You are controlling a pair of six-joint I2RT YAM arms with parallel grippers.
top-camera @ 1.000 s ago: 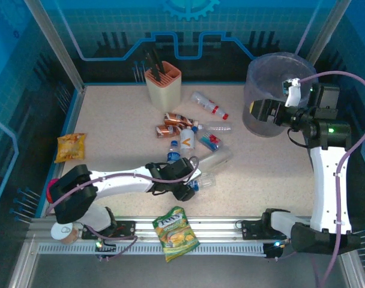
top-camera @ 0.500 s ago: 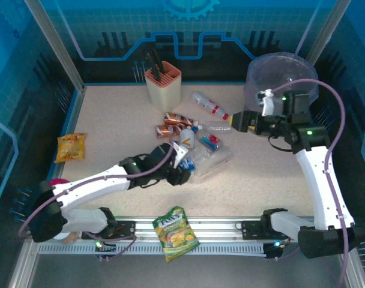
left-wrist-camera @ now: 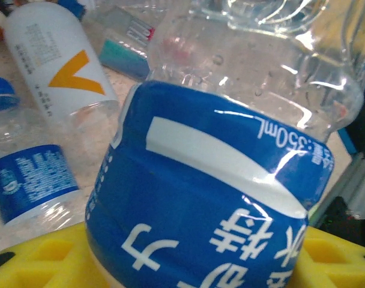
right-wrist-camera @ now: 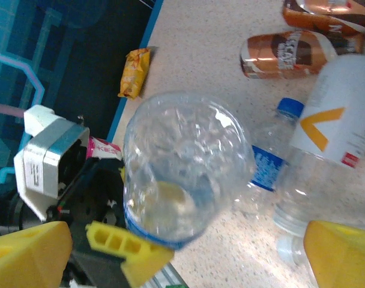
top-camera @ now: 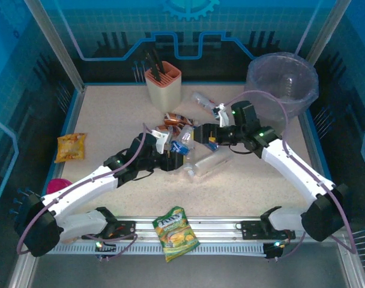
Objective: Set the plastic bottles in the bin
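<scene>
The left claw [top-camera: 177, 150] was clamped on a blue-labelled bottle [left-wrist-camera: 218, 180], its yellow fingers [left-wrist-camera: 44, 258] under the label on either side. It held the bottle off the table [top-camera: 110, 114], at the near left edge of the pile [top-camera: 194, 135] in the middle. The right claw [top-camera: 199, 133] stood just to the right, its fingers [right-wrist-camera: 26, 252] spread wide with nothing gripped.

The point that counted was how the bottle lay to that open claw. In the right wrist view its round base faced the camera almost head-on, so its long axis ran mostly front to back, leaning right at the back, and pointed at the right claw, base end first. The claws were near each other; I could not tell whether they touched.

The bin [top-camera: 308, 93] stood at the far right, well apart from the pile. The right arm was the nearer to it, while the left arm was stretched long across the table. A handover therefore looked the likely step. The right claw would need to close round the base end, clear of the left fingers, before the left claw let go.

A white bottle [right-wrist-camera: 335, 120], brown bottles [right-wrist-camera: 284, 54] and a clear bottle [top-camera: 211, 161] lay on the table, so much of the job looked undone.
</scene>
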